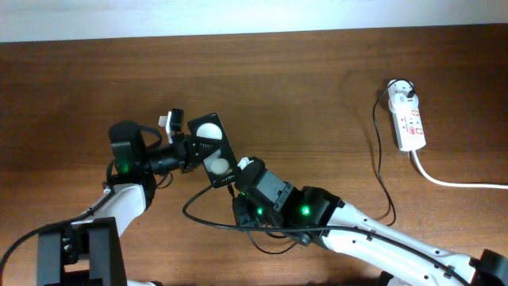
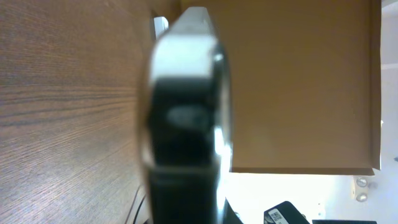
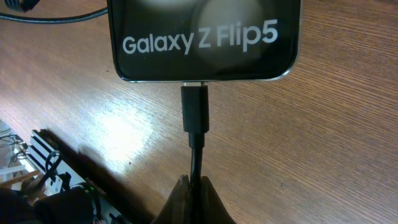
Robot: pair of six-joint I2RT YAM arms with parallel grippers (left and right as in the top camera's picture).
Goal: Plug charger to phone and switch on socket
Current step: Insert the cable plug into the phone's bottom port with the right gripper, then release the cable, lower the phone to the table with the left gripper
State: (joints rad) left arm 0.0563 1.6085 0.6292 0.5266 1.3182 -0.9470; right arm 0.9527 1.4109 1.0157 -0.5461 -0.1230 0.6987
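Step in hand: seating the plug in the phone. The socket switch was not yet touched.

Overhead: phone sat left of centre, tilted up off the table. The left gripper was at its 9 o'clock edge and looked clamped on it. The left wrist view showed only a blurred phone edge close up, no fingers clear, so that grip is a judgement.

The right gripper was at the phone's 5 o'clock corner. In the right wrist view its fingertips were pressed together on the black charger cable, just behind the connector. The connector touched the phone's 6 o'clock edge at the port. Could not tell if it was fully home; a thin bright sliver showed at the joint.

To do it well:
- push straight toward 12 o'clock in the wrist view, cable in line with the port, no sideways bend
- a pinch on soft cable may buckle, so short firm pressure is better
- left grip must brace the phone against the push or it will slide
- let go of the cable only once the sliver closes

The socket lay well apart at 2 o'clock from the phone, adapter plugged into its 12 o'clock end, cable slack looping under the right arm. Watch for a snag when reaching for the switch.
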